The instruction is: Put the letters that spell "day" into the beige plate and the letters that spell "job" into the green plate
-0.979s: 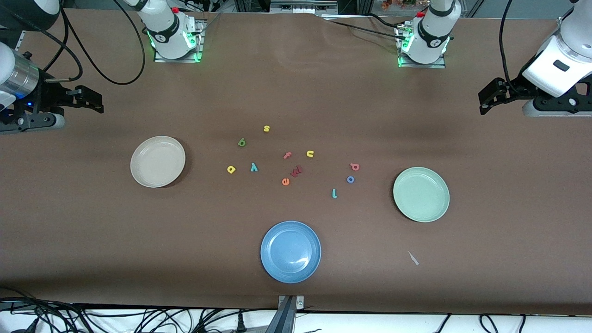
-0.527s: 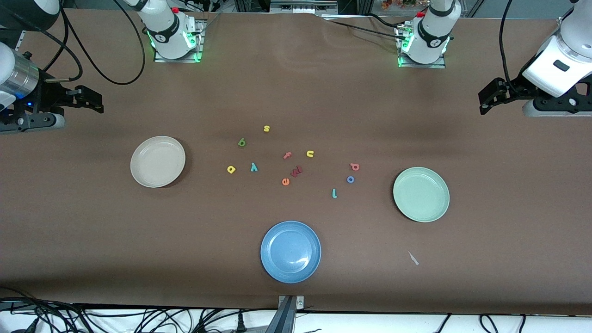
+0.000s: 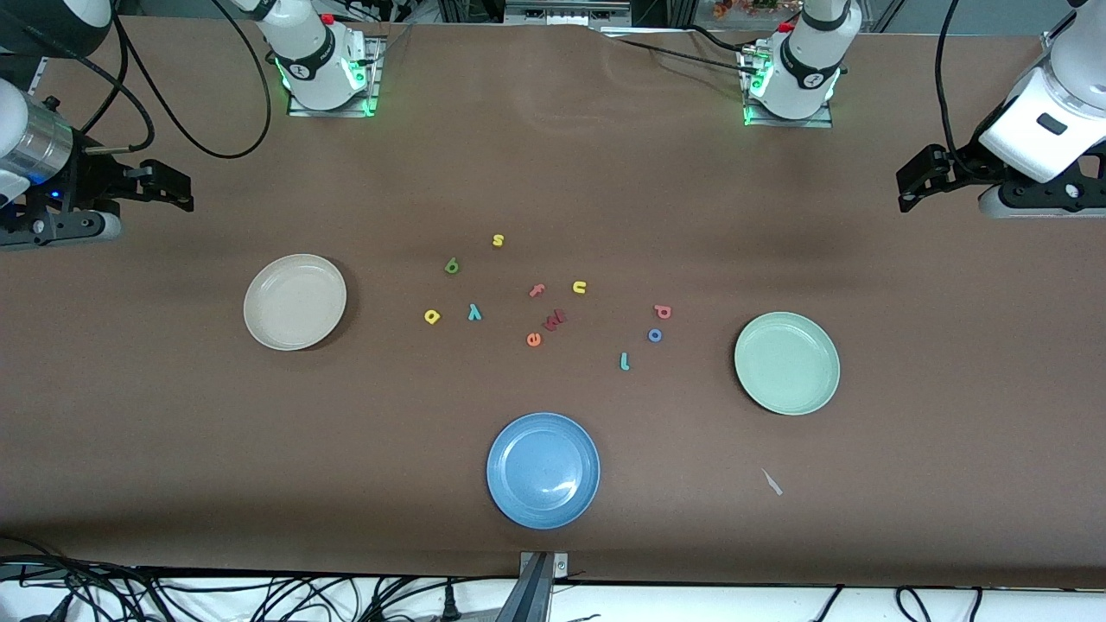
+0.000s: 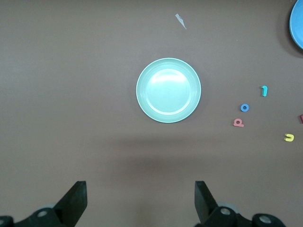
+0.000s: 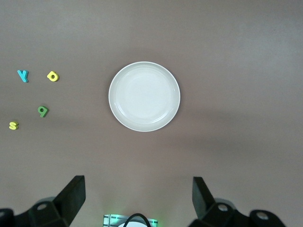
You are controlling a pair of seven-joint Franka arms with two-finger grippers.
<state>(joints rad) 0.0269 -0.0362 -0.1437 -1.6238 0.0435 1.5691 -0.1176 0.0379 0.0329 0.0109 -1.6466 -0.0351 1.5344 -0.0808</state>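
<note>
Front view: plain round beige plate [image 3: 295, 301] and green plate [image 3: 786, 363]; both jaws released.

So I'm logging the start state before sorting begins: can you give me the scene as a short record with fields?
beige plate: holds nothing, toward the right arm's end
green plate: holds nothing, toward the left arm's end
"day" letters: d, a, y, all on the table
"job" letters: j, o, b, all on the table
left end effector: open, holds nothing
right end effector: open, holds nothing
</note>
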